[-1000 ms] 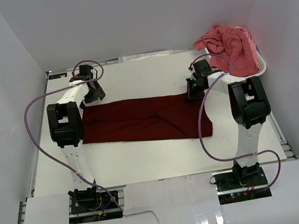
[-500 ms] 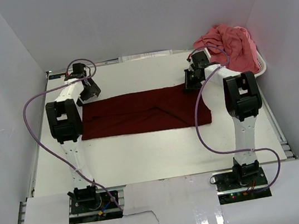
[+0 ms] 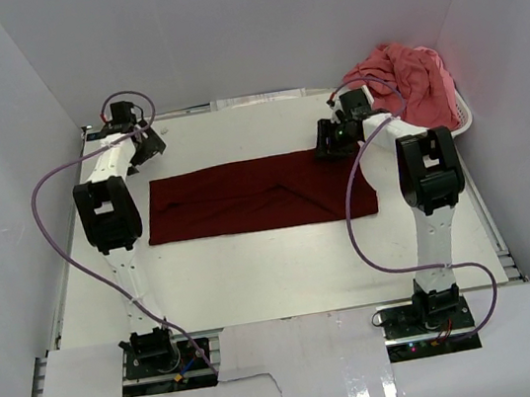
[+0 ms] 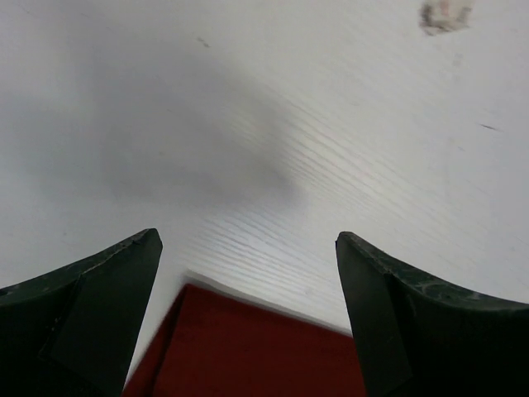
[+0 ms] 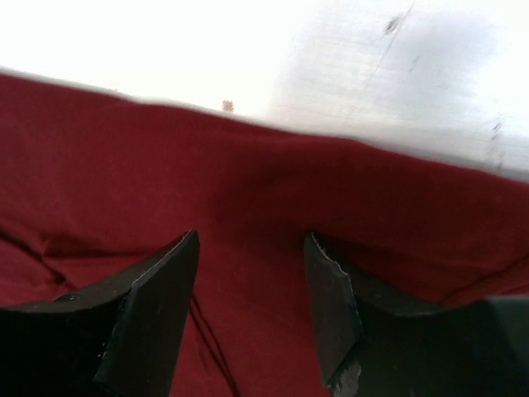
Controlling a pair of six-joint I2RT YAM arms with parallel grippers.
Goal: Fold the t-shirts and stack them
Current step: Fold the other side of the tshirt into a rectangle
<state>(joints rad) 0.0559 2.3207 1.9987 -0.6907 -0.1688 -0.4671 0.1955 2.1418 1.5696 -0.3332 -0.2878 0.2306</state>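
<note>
The dark maroon t-shirt (image 3: pixel 255 195) lies flat on the table as a long folded band running left to right. My left gripper (image 3: pixel 143 147) hovers open just beyond its far left corner; in the left wrist view the maroon corner (image 4: pixel 248 347) shows below the gripper (image 4: pixel 248 240), with bare table between the fingers. My right gripper (image 3: pixel 328 141) stands open over the far right edge of the maroon cloth (image 5: pixel 124 157), its gripper (image 5: pixel 252 240) holding nothing. The coral pink t-shirt (image 3: pixel 407 77) is heaped in the basket.
A white plastic basket (image 3: pixel 462 117) sits at the far right corner, close to the right arm. White walls close in on the left, back and right. Purple cables loop from both arms above the table.
The right gripper has opened and let go of the maroon shirt's far right edge. The left gripper has drawn back toward the far left corner. The shirt's far edge now lies further back and flat.
</note>
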